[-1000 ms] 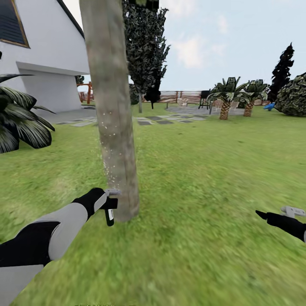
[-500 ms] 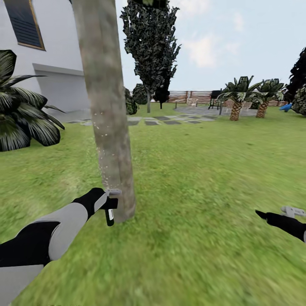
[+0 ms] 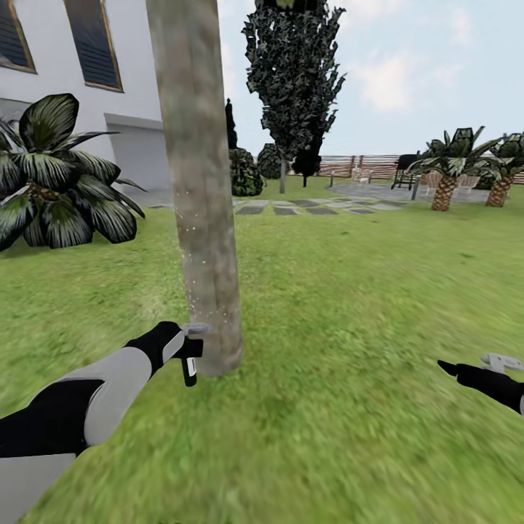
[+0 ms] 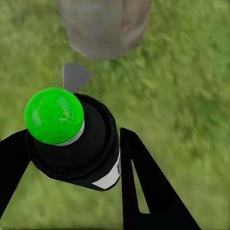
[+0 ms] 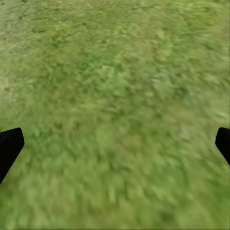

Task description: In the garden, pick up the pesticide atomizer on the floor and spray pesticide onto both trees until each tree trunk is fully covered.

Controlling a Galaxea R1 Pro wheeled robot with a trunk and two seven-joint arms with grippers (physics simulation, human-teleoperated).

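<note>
A thick grey-brown tree trunk (image 3: 204, 204) rises from the lawn just ahead, with fine white spray specks on its lower bark. My left gripper (image 3: 188, 348) is shut on the pesticide atomizer (image 3: 191, 362), a small black bottle held right beside the trunk's base. In the left wrist view the atomizer (image 4: 72, 139) shows a bright green cap between the black fingers (image 4: 148, 187), and the tree trunk (image 4: 103, 26) stands close beyond it. My right gripper (image 3: 473, 367) hangs open low over the grass at the far right; its fingertips (image 5: 9, 148) are wide apart with nothing between them.
A white house (image 3: 131, 109) and a broad-leaved plant (image 3: 58, 182) stand at the left. Behind the trunk are a dark conifer (image 3: 295, 73), stepping stones (image 3: 291, 209), short palms (image 3: 447, 164) and a slat fence (image 3: 364, 164). Open lawn spreads to the right.
The camera has moved: house, plant and palms slid to the right in the picture. Both arms hold the same pose, and the atomizer stays in my left gripper by the trunk's base.
</note>
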